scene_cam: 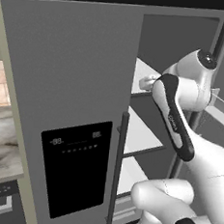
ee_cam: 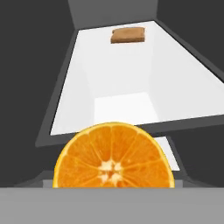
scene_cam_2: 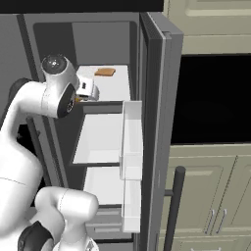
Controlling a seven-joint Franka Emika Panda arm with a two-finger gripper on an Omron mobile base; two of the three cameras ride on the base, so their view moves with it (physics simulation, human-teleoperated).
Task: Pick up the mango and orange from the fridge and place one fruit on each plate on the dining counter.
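The arm is reaching into the open fridge (scene_cam_2: 157, 98) at its top shelf (ee_cam: 144, 65), the orange (ee_cam: 113, 155) is sitting right at the gripper (scene_cam_2: 89, 91), whose grip cannot be told, so carrying both fruits to plates is remaining.

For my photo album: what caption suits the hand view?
Close on the orange, its cut face showing, before a white fridge shelf carrying a brown slice.

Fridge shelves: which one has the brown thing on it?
The top shelf. A flat brown thing lies at its back; the two shelves below look bare.
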